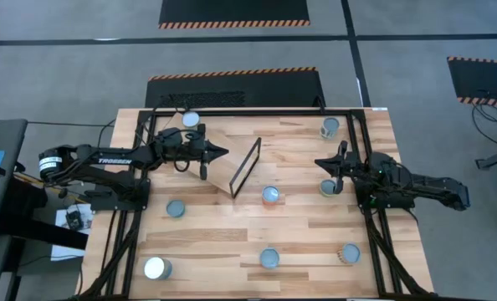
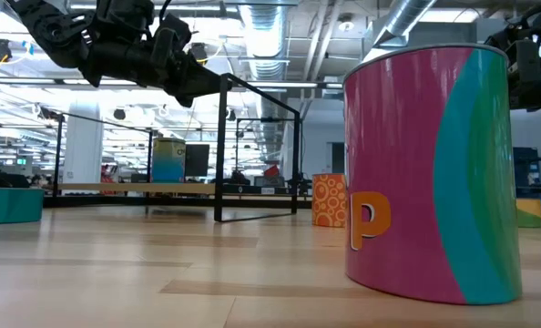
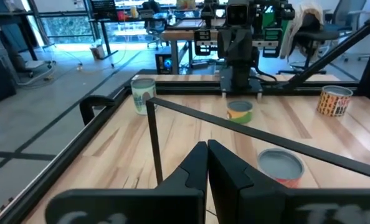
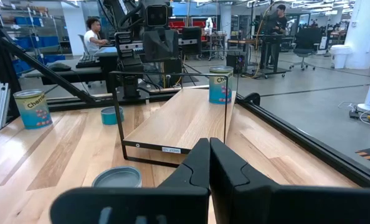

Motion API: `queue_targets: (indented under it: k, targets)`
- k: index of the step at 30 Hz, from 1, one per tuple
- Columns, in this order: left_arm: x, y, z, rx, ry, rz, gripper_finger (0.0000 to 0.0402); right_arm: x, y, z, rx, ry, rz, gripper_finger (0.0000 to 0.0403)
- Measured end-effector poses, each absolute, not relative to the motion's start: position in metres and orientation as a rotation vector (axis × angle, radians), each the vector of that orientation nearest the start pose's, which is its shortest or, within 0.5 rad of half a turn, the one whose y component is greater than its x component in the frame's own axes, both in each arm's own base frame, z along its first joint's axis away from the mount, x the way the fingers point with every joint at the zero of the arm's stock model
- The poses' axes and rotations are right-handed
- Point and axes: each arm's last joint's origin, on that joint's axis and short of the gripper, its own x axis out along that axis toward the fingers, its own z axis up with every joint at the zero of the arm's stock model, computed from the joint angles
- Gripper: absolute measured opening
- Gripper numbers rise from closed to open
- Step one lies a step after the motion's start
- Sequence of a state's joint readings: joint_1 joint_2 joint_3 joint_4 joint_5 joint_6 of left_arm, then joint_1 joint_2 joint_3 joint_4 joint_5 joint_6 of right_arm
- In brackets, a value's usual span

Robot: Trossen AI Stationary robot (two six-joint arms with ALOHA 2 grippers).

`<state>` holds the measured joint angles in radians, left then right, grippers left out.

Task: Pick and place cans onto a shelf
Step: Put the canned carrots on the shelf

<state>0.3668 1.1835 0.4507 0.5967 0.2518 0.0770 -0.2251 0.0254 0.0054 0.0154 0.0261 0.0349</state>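
The shelf, a tilted light-wood board with a thin black frame at one end, lies at the back left of the table. My left gripper hovers shut above the board, holding nothing; the low view shows it raised. One can stands at the shelf's far left corner and seems to rest on the board. An orange-sided can stands just past the frame. My right gripper waits shut at the right, beside a can. More cans stand upright around the table.
Loose cans stand at the far right, near left, front left, front middle and front right. A pink and teal can stands close before the low camera. Black rails border the table.
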Motion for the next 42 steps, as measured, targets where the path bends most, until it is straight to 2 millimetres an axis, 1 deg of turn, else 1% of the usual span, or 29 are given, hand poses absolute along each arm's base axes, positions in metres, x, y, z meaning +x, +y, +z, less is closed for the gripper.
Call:
queue_targets:
  k: [3, 8, 10, 15, 23, 27, 31, 33, 34, 38, 42]
  targets:
    - [0.219, 0.078, 0.211, 0.051, 0.087, 0.116, 0.0002, 0.096, -0.023, 0.165, 0.035, 0.000, -0.251, 0.0017]
    - [0.204, 0.078, 0.197, 0.047, 0.005, 0.150, 0.0002, 0.096, -0.023, 0.165, 0.035, 0.000, -0.251, 0.0017]
    - [0.201, 0.078, 0.193, 0.039, 0.006, 0.154, 0.0002, 0.096, -0.023, 0.165, 0.035, 0.000, -0.252, 0.0017]
    - [0.201, 0.078, 0.191, 0.051, 0.029, 0.153, 0.0002, 0.096, -0.024, 0.168, 0.033, -0.029, -0.262, 0.0017]
    - [0.198, 0.087, 0.195, 0.127, -0.005, 0.199, 0.0002, 0.096, -0.023, 0.171, 0.014, -0.058, -0.251, 0.0017]
    - [0.195, 0.092, 0.203, 0.161, -0.074, 0.224, 0.0002, 0.095, -0.023, 0.181, 0.002, -0.166, -0.258, 0.0017]
    - [0.195, 0.096, 0.210, 0.204, -0.100, 0.201, 0.0002, 0.092, -0.023, 0.195, -0.024, -0.308, -0.265, 0.0017]
    - [0.197, 0.098, 0.214, 0.208, -0.112, 0.198, 0.0002, 0.089, -0.023, 0.202, -0.076, -0.374, -0.301, 0.0017]
    - [0.197, 0.098, 0.216, 0.201, -0.118, 0.197, 0.0002, 0.089, -0.025, 0.204, -0.080, -0.377, -0.333, 0.0017]
    - [0.199, 0.099, 0.218, 0.176, -0.126, 0.186, 0.0002, 0.086, -0.031, 0.221, -0.033, -0.381, -0.522, 0.0009]
    - [0.199, 0.097, 0.217, 0.143, -0.120, 0.165, 0.0002, 0.093, -0.041, 0.230, 0.056, -0.223, -0.682, 0.0005]
